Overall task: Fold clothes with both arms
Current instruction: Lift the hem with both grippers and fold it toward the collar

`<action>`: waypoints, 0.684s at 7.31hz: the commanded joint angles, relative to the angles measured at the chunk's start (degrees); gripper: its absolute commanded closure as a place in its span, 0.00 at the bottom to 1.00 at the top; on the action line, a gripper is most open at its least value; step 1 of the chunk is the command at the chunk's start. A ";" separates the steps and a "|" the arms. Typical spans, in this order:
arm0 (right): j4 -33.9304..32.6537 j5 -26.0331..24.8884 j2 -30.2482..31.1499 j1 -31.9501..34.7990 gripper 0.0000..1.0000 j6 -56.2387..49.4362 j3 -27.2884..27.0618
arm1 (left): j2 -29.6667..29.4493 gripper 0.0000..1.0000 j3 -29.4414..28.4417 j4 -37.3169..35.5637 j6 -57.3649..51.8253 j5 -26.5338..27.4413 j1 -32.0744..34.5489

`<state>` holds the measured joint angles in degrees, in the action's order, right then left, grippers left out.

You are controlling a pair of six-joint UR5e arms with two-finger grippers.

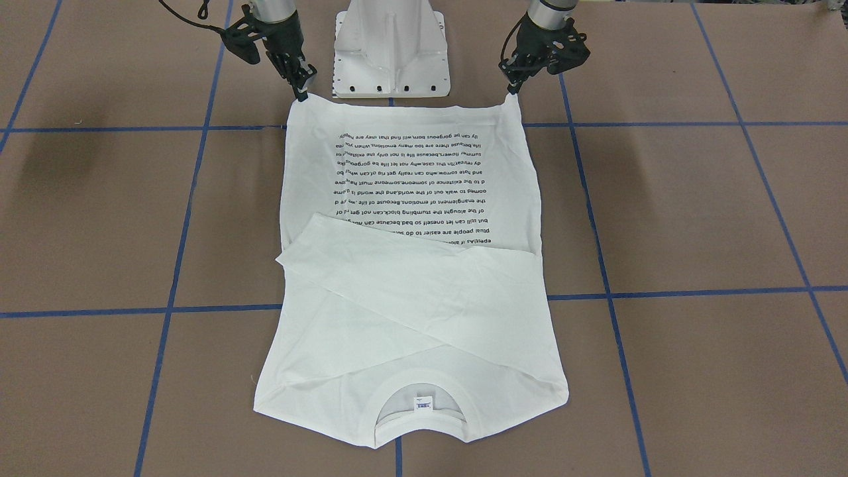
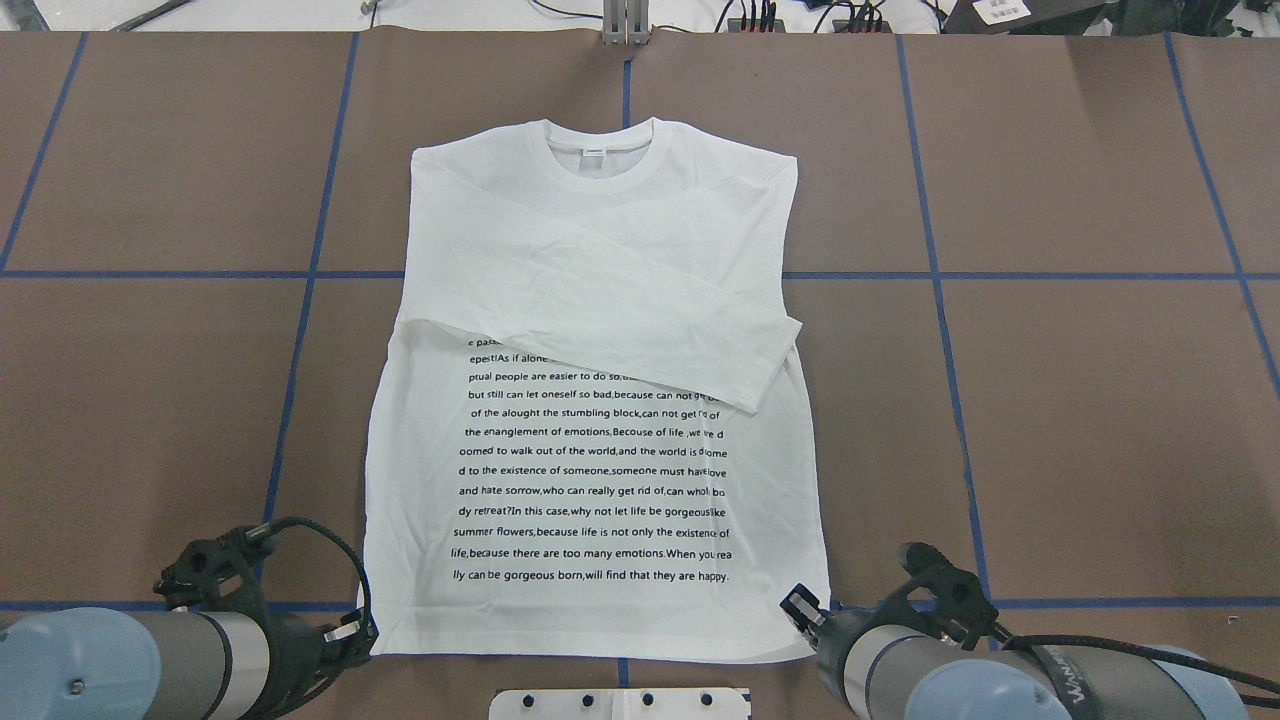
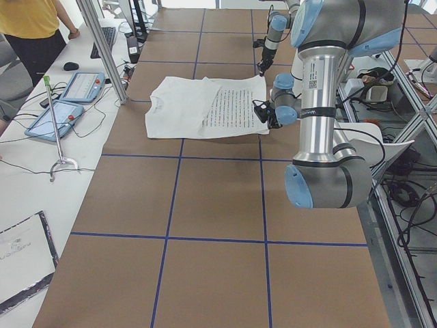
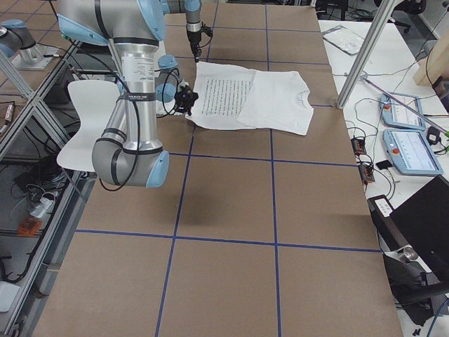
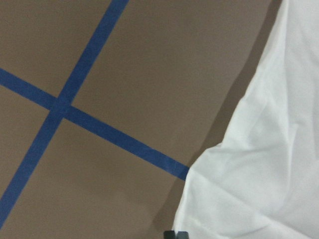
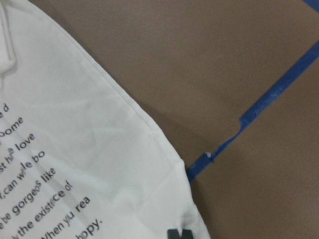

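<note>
The white long-sleeved T-shirt (image 1: 411, 298) (image 2: 600, 300) lies flat on the brown table, printed side up. Its collar points away from the robot and both sleeves are folded across the chest. My left gripper (image 1: 512, 94) (image 2: 360, 632) is pinched shut on one hem corner. My right gripper (image 1: 303, 94) (image 2: 800, 610) is shut on the other hem corner. Both corners are drawn up into small points. In the left wrist view the shirt (image 5: 264, 174) runs down to the fingertips at the bottom edge, and it does the same in the right wrist view (image 6: 75, 139).
The white pedestal base (image 1: 391, 53) stands between the two arms, just behind the hem. Blue tape lines (image 2: 310, 275) grid the table. A side bench with tablets (image 3: 65, 102) and a person (image 3: 31, 27) lies beyond the collar end.
</note>
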<state>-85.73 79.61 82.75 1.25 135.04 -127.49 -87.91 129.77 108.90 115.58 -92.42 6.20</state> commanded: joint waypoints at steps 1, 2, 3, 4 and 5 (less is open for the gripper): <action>-2.67 0.02 -0.22 5.05 1.00 -1.61 -3.28 | -5.39 1.00 1.45 -0.62 -1.14 -3.26 8.77; -2.68 0.19 -0.48 7.61 1.00 -4.32 -3.64 | -7.69 1.00 0.75 -1.75 -2.97 -7.29 15.01; -2.77 0.63 -0.92 9.98 1.00 -7.83 -3.47 | -10.67 1.00 -0.73 -1.94 -6.21 -9.25 21.34; -2.86 0.72 -1.97 12.01 1.00 -11.17 -2.86 | -13.66 1.00 -4.40 -1.94 -9.46 -11.79 26.36; -3.56 1.59 -3.55 15.51 1.00 -15.55 -2.51 | -15.26 1.00 -7.05 -2.02 -17.67 -16.17 31.02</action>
<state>-88.71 80.46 80.80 13.05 124.38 -130.44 -100.56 126.06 107.01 105.50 -104.11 31.12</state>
